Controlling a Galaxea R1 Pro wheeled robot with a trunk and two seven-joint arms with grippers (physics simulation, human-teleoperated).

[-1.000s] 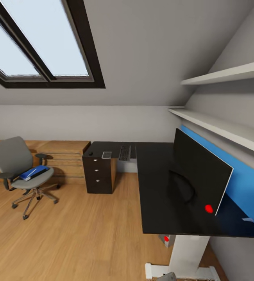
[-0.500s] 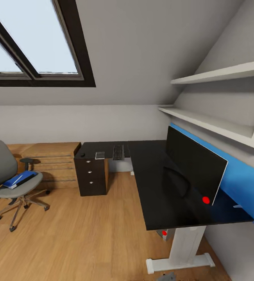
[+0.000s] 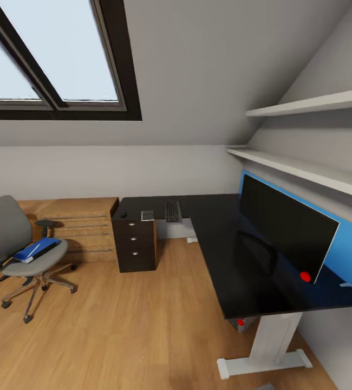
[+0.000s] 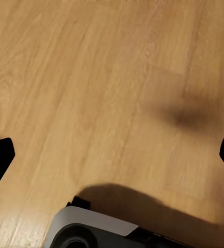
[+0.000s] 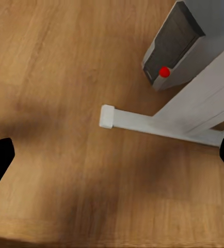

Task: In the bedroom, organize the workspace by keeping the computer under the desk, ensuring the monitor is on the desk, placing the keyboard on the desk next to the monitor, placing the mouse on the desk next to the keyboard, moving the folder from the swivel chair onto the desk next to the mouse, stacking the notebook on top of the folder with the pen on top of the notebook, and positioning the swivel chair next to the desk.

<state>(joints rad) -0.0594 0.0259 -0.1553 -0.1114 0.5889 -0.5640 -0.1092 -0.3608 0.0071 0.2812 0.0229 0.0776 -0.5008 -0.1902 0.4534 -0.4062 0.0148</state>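
Right now the folder (image 3: 35, 249) lies on the swivel chair (image 3: 19, 244) at about nine o'clock in the head view, its long axis slanting toward two o'clock, well apart from the desk (image 3: 235, 254) at three. By my reckoning the left arm is nearer. Both wrist views show finger tips at opposite edges, spread wide and empty above the floor (image 4: 112, 93).

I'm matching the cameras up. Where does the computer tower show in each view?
Head view: the computer peeks out under the desk, beside its white leg.
Right wrist view: the computer, red light facing the camera, stands beside the foot bar.
Left wrist view: bare wood floor.
Shared landmark: the desk's white foot bar.
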